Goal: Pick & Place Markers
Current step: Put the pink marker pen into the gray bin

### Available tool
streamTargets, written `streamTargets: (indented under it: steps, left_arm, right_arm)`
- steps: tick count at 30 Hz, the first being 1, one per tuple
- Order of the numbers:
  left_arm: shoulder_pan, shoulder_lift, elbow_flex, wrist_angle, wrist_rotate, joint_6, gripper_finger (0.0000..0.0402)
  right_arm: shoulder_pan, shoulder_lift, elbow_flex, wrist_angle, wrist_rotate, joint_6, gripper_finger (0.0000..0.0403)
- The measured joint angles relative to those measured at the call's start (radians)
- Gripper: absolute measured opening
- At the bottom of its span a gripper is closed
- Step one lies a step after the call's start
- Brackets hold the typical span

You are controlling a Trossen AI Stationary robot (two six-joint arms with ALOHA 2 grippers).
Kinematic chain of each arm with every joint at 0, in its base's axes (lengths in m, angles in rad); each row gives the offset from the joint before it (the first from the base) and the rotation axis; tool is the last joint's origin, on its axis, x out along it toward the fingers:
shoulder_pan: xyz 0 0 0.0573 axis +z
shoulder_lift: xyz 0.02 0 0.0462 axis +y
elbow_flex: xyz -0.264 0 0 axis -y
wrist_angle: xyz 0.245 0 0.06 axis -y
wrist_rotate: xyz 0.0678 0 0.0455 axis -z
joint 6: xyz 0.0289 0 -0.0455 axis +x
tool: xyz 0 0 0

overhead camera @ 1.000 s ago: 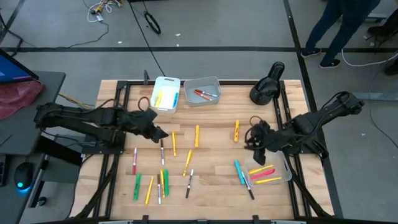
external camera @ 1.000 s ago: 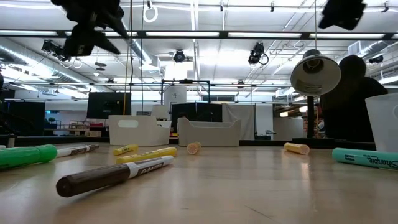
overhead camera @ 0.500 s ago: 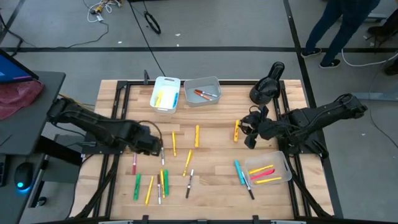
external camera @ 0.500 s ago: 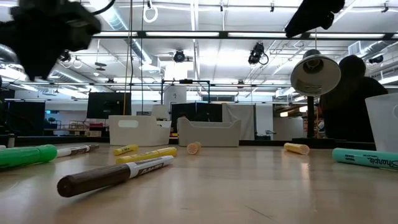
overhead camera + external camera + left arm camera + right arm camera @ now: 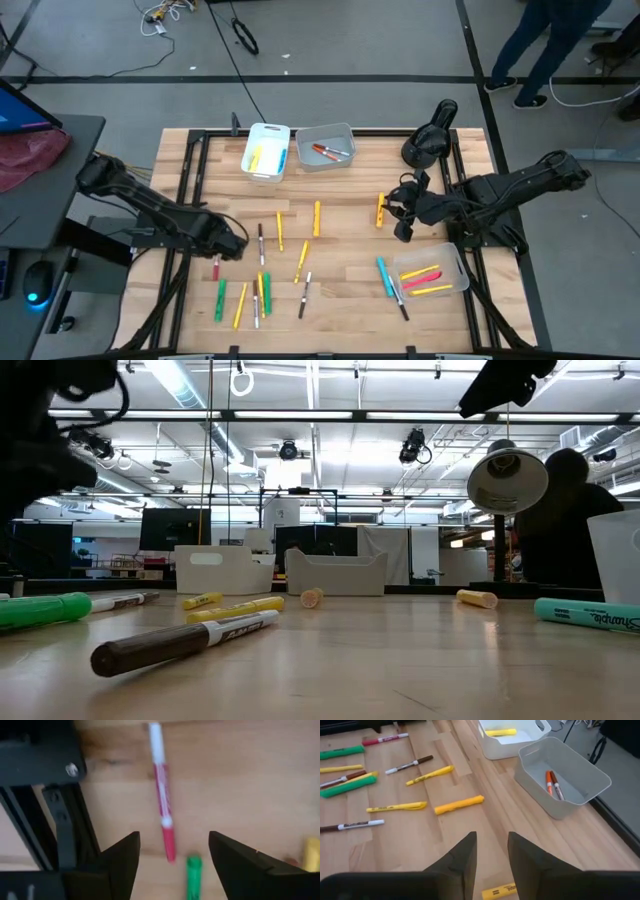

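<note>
Left hand (image 5: 170, 857) open, empty, low over surface (image 5: 340, 260) at its left edge. Red marker (image 5: 162, 810) lies flat just ahead of fingertips, long axis running away from hand, centred between fingers. Rotate wrist before you close. Right hand (image 5: 491, 852) part-open, empty, hovering mid-right near yellow marker (image 5: 380, 208).

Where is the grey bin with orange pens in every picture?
High: grey bin at the far edge of the table, middle.
Low: far back, centre.
Left wrist: not in it.
Right wrist: upper right.
Landmark: white bin right beside it.
</note>
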Motion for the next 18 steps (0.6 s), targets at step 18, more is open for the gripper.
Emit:
streamTargets:
  steps: [18]
  left_arm:
    - [-0.003, -0.007, -0.26, 0.269, -0.045, -0.103, 0.011]
  right_arm:
    - [-0.002, 0.0, 0.0, 0.023, 0.024, -0.043, 0.0111]
